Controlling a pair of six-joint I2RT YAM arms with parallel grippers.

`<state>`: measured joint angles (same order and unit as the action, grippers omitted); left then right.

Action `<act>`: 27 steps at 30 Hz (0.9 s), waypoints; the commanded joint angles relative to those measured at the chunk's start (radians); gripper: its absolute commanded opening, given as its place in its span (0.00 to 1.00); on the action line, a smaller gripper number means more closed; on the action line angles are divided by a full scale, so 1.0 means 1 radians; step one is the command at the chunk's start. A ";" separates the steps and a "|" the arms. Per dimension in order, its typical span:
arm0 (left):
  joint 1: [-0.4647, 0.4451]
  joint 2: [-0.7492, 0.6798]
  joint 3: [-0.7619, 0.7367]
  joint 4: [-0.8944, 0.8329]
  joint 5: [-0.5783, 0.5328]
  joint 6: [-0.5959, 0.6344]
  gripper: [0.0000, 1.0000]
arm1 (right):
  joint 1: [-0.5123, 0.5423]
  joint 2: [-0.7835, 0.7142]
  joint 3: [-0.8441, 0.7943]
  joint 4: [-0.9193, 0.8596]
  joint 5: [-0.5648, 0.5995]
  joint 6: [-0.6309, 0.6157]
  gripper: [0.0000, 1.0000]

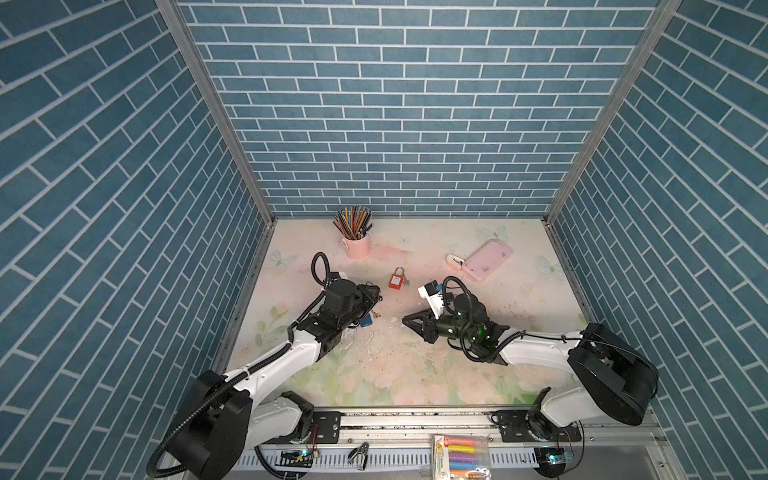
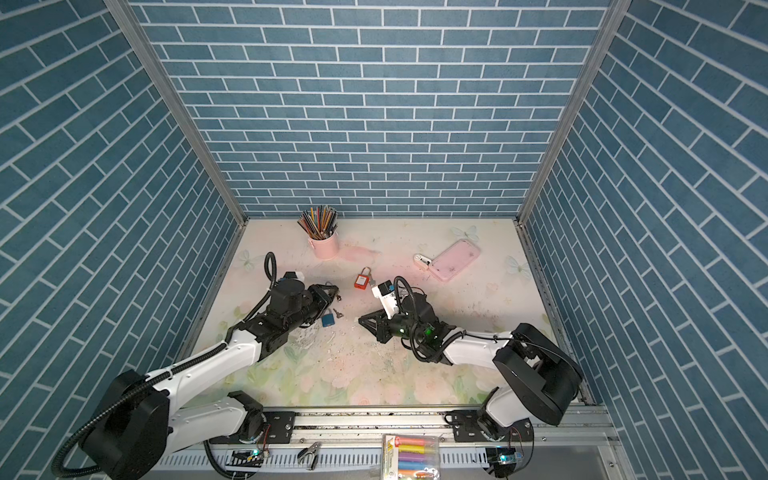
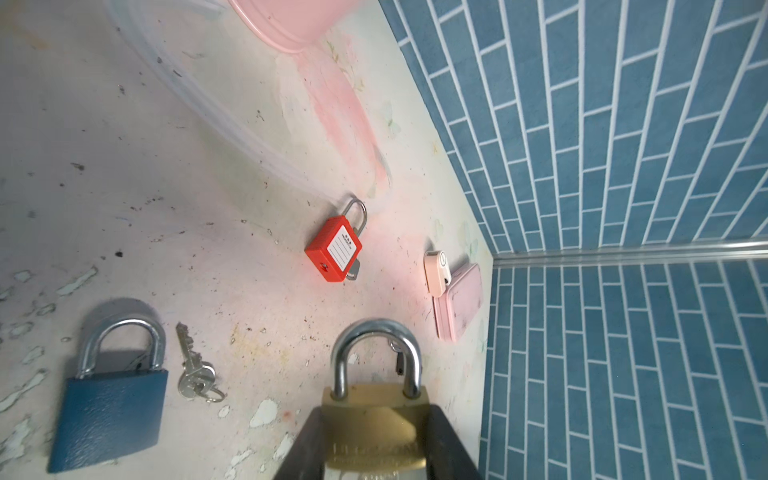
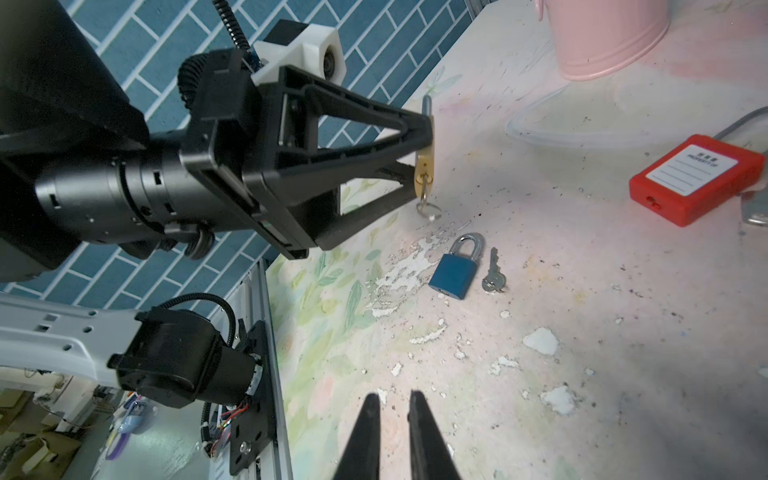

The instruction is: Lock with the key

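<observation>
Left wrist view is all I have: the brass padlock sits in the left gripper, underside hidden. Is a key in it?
Observer: Yes. The right wrist view shows a small metal key on a ring hanging from the brass padlock underside.
Operator: Is the right gripper on it?
Observer: No. The right gripper is off it, slightly open, empty.
Operator: Where exactly?
Observer: In both top views its tip points toward the left gripper, a clear gap between them.

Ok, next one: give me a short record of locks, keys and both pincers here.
left pincer: shut on brass padlock
brass padlock: shackle seated in body, ringed key in keyhole
right pincer: slightly open, empty
blue padlock: flat on table, loose key beside it
red padlock: flat on table, untouched
</observation>
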<state>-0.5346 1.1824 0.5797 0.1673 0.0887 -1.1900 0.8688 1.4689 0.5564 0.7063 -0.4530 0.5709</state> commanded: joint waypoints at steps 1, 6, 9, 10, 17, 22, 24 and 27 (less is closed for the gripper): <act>-0.026 0.021 0.061 -0.100 0.007 0.101 0.00 | 0.004 0.013 0.052 0.043 0.026 -0.027 0.22; -0.061 0.045 0.110 -0.171 -0.009 0.163 0.00 | 0.002 0.059 0.085 0.065 0.010 -0.012 0.23; -0.078 0.040 0.110 -0.164 -0.022 0.165 0.00 | 0.002 0.088 0.096 0.074 0.004 0.001 0.23; -0.080 0.039 0.109 -0.162 -0.025 0.166 0.00 | 0.002 0.098 0.100 0.074 0.006 0.003 0.24; -0.081 0.034 0.102 -0.149 -0.027 0.160 0.00 | 0.003 0.146 0.127 0.075 0.022 0.006 0.26; -0.083 0.032 0.095 -0.140 -0.031 0.150 0.00 | 0.002 0.190 0.163 0.072 0.001 0.012 0.25; -0.084 0.031 0.095 -0.139 -0.031 0.147 0.00 | 0.004 0.203 0.176 0.070 -0.010 0.014 0.23; -0.082 0.031 0.094 -0.137 -0.035 0.144 0.00 | 0.004 0.219 0.187 0.067 -0.018 0.015 0.21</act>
<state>-0.6140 1.2251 0.6640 0.0124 0.0788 -1.0435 0.8688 1.6691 0.7223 0.7498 -0.4522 0.5739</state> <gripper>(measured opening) 0.374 0.218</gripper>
